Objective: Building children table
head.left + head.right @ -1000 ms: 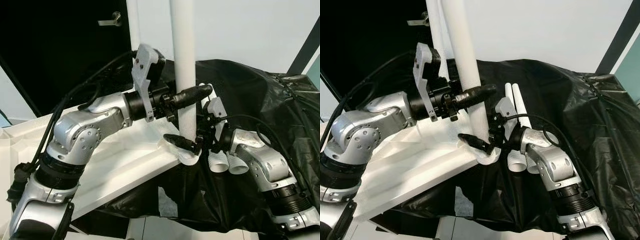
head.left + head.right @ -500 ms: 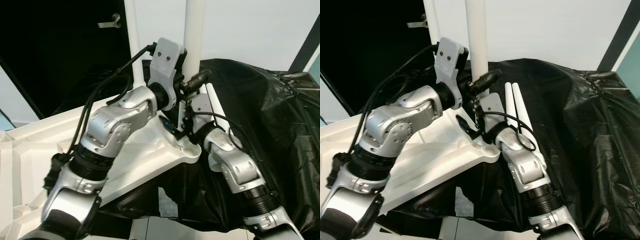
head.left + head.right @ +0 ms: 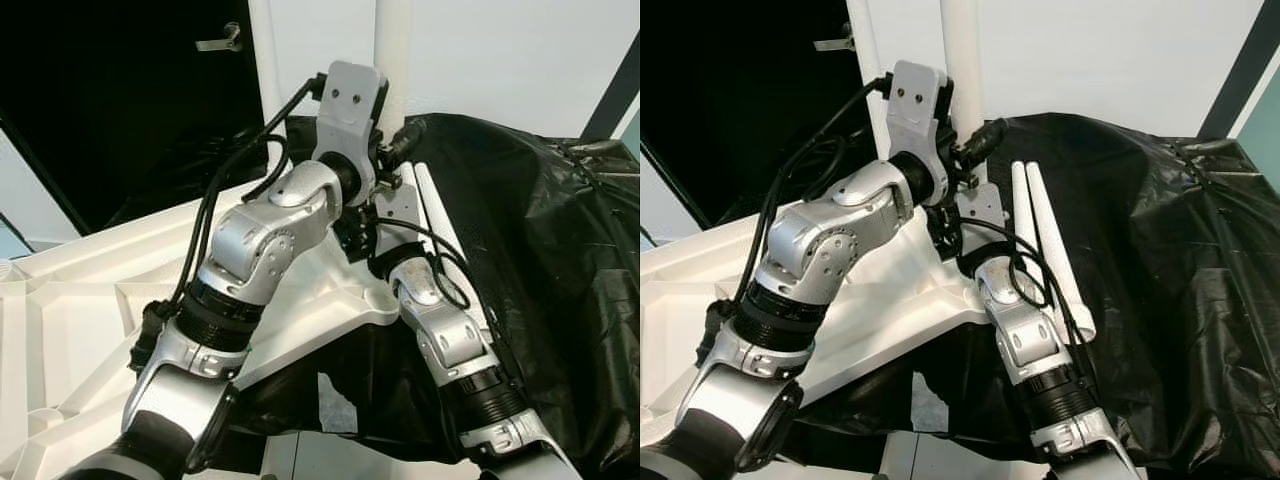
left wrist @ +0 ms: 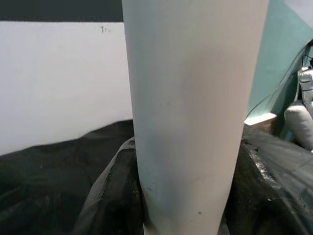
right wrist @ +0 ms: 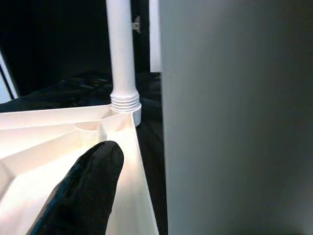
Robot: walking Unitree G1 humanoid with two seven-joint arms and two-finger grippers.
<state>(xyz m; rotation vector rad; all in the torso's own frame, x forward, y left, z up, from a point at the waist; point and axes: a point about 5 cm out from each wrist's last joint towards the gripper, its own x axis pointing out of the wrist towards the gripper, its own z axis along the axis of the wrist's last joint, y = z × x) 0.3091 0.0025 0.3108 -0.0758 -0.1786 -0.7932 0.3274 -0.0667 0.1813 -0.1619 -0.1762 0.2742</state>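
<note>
Roughly halfway, I'd say: one leg is screwed into the upturned tabletop, the left pincer is pinching a second leg at its corner, can't tell about the right pincer, and two legs are still lying on the black sheet.

Head stereo downward; wrist cams close-up.

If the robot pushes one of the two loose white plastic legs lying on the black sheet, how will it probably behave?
The two loose white round plastic legs would probably roll sideways, being smooth tubes, though the crumpled black plastic sheet may soon stop them. They look stiff and straight, so bending seems unlikely. Probably light, since their ends appear hollow.
</note>
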